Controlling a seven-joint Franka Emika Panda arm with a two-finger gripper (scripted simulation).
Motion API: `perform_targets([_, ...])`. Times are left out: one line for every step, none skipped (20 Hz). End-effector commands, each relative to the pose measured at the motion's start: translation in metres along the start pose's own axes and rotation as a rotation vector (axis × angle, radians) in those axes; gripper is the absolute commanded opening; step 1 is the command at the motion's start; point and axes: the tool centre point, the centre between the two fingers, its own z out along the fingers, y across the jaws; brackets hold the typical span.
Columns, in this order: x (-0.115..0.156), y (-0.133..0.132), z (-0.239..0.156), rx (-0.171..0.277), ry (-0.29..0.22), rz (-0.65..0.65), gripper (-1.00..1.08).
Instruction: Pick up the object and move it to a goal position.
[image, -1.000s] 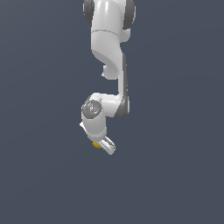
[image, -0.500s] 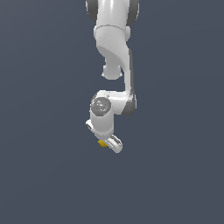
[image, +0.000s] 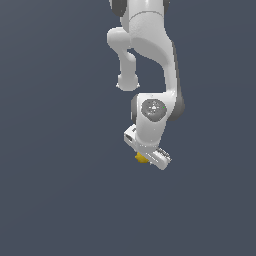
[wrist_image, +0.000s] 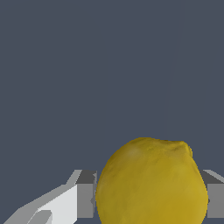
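The pick-up looks done. In the exterior view the white arm (image: 150, 55) comes down from the top centre of the frame, and its tool (image: 149, 156) sits a little right of centre and below the middle, with the object (image: 141, 158) showing as a small yellow-orange blob tucked at its lower-left edge. The wrist view makes it clearer: the object (wrist_image: 151, 183) fills the lower right of that picture, a rounded, lemon-like ball with a slight nub near its top, and a grey finger pad presses in on each side of it, one pad (wrist_image: 86, 199) at lower centre-left and the other (wrist_image: 215, 197) at the lower right edge. Both pads seem to touch the skin of the ball, so I'd say the tool is clamped on it, with the ball sitting between the fingers rather than beside them.

Nothing but flat dark blue-grey lies behind everything in both views. No worktop edge or shadow shows under the ball, so I cannot tell whether it is lifted clear or resting on the surface.

What is left, as I judge it, is the carry to the goal. No goal marker shows in either picture, so I can't say which way that lies or how near it is.
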Motion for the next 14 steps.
perform_targets([-0.02,-0.021,-0.012,0.001,0.001,0.001,-1.0])
perform_targets([-0.027,-0.028,-0.016,0.0,0.001,0.001,-1.0])
perform_targets([-0.033,-0.035,-0.02,0.0,0.001,0.001,-1.0])
perform_targets([-0.039,-0.041,-0.024,0.0,0.001,0.001,-1.0])
perform_targets([-0.044,-0.047,-0.027,0.0,0.001,0.001,-1.0])
perform_targets([-0.049,-0.052,-0.03,0.0,0.001,0.001,-1.0])
perform_targets([-0.053,-0.057,-0.032,0.0,0.001,0.001,-1.0])
perform_targets([-0.057,-0.061,-0.034,0.0,0.001,0.001,-1.0])
perform_targets([-0.06,-0.065,-0.036,0.0,0.001,0.001,-1.0])
perform_targets([-0.062,-0.068,-0.038,0.0,0.001,0.001,-1.0])
perform_targets([-0.064,-0.07,-0.039,0.0,0.001,0.001,-1.0])
perform_targets([-0.065,-0.072,-0.04,0.0,0.001,0.001,-1.0])
perform_targets([-0.066,-0.073,-0.04,0.0,0.001,0.001,-1.0])
perform_targets([-0.066,-0.073,-0.04,0.0,0.001,0.001,-1.0])
